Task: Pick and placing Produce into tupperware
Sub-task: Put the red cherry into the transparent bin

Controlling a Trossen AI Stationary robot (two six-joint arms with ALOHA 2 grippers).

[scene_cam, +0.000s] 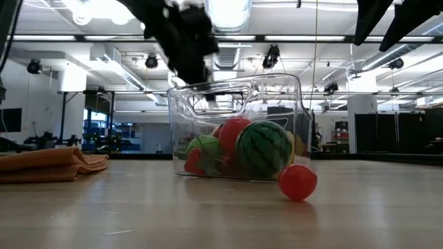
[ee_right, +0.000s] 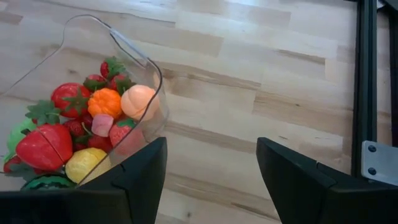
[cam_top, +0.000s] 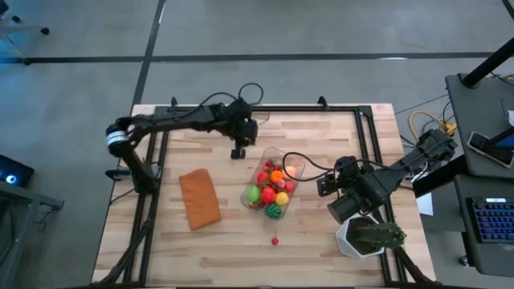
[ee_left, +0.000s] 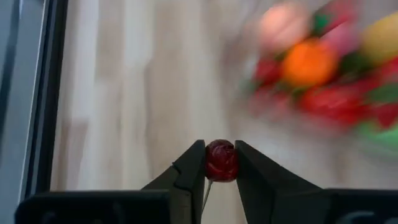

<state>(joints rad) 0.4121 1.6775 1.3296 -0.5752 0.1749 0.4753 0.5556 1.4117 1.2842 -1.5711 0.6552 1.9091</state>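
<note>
The clear tupperware (cam_top: 283,154) stands mid-table, holding several toy fruits and vegetables (ee_right: 106,102), among them a small watermelon (scene_cam: 263,149). One red fruit (cam_top: 275,240) lies on the table in front of it. My left gripper (cam_top: 238,152) hangs above the table by the tupperware's far left corner, shut on a small dark red berry (ee_left: 221,162). My right gripper (ee_right: 211,171) stands open beside the tupperware's right wall (ee_right: 155,93), nothing between its fingers. My left gripper pinches the berry by its two sides (ee_left: 211,163) between its two fingertips, slanting down from above. The berry is lifted clear of the table. Of my right gripper, I cannot tell whether one finger (ee_right: 140,174) touches the tupperware's wall.
A folded orange cloth (cam_top: 199,198) lies left of the tupperware. A green plant in a white pot (cam_top: 365,235) stands near the front right corner. A black frame (cam_top: 377,144) runs along the table's edges. Bare wood lies along the near edge.
</note>
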